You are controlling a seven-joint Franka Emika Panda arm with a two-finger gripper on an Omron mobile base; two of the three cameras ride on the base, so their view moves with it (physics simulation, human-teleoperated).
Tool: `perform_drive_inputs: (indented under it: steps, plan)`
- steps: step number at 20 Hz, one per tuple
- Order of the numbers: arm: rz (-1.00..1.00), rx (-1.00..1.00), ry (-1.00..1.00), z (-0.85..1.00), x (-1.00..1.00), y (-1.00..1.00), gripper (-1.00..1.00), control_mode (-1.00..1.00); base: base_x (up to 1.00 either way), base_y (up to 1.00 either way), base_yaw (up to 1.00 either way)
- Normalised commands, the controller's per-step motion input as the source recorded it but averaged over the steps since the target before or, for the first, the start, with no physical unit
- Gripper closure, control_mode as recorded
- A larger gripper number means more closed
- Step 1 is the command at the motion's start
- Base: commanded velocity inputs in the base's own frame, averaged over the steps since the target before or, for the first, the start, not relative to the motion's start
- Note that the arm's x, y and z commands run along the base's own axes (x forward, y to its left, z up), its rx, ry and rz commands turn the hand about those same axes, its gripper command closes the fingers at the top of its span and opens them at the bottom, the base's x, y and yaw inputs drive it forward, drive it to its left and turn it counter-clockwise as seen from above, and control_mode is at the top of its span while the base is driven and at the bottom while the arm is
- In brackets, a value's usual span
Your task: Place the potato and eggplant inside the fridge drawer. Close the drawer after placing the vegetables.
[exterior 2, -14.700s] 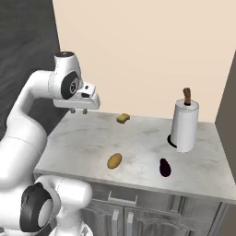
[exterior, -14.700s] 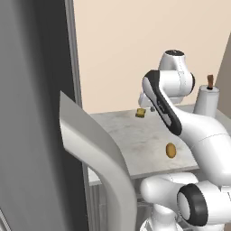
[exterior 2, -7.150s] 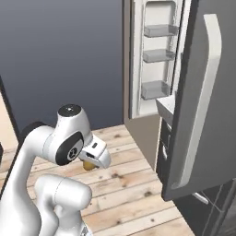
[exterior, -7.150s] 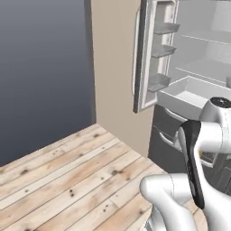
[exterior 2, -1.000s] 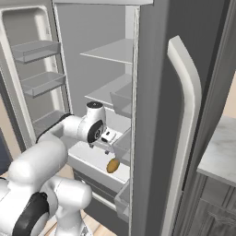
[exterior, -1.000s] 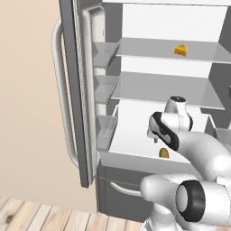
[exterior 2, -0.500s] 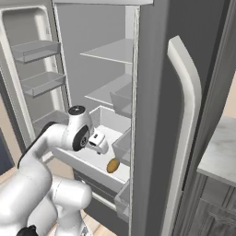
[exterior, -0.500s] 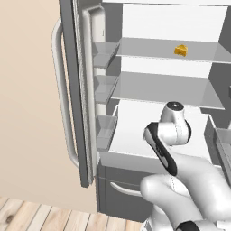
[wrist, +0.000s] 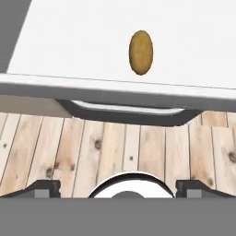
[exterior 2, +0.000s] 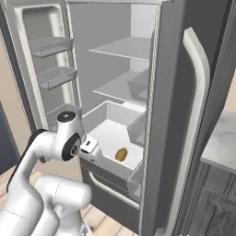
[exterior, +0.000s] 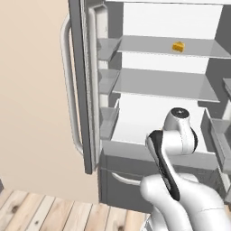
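the potato (wrist: pixel 140 52), a smooth orange-brown oval, lies alone on the white floor of the pulled-out fridge drawer (exterior 2: pixel 107 120), apart from its walls. the end effector (exterior 2: pixel 93 151) hangs outside the drawer's front edge, fingers spread, holding nothing. the left base view shows a yellow cheese wedge (exterior: pixel 178 46) on an upper shelf. the hand view shows plank floor (wrist: pixel 115 150) below the drawer front.

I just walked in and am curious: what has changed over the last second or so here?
The gripper has pulled back out of the fridge drawer toward the robot, jaws open and empty. The potato stays lying on the drawer floor where it was. The drawer is still pulled out, the fridge door still open, and the cheese wedge unmoved on its shelf.
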Motion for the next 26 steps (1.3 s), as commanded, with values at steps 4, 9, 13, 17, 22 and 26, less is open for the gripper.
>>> perform_drive_inputs:
  steps: [4, 9, 13, 17, 22, 26]
  plan:
    - [0.00, 0.00, 0.00, 0.00, 0.00, 0.00, -1.00, 1.00, -1.00, 0.00, -0.03]
    - [0.00, 0.00, 0.00, 0.00, 0.00, 0.00, -1.00, 1.00, -1.00, -0.17, -0.18]
    - [0.00, 0.00, 0.00, 0.00, 0.00, 0.00, -1.00, 1.00, -1.00, -0.75, -0.31]
    - [0.00, 0.00, 0.00, 0.00, 0.00, 0.00, -1.00, 1.00, -0.83, -0.99, -0.38]
    - [0.00, 0.00, 0.00, 0.00, 0.00, 0.00, -1.00, 1.00, 0.03, -1.00, -0.38]
    - [0.00, 0.00, 0.00, 0.00, 0.00, 0.00, -1.00, 1.00, 0.68, -1.00, -0.19]
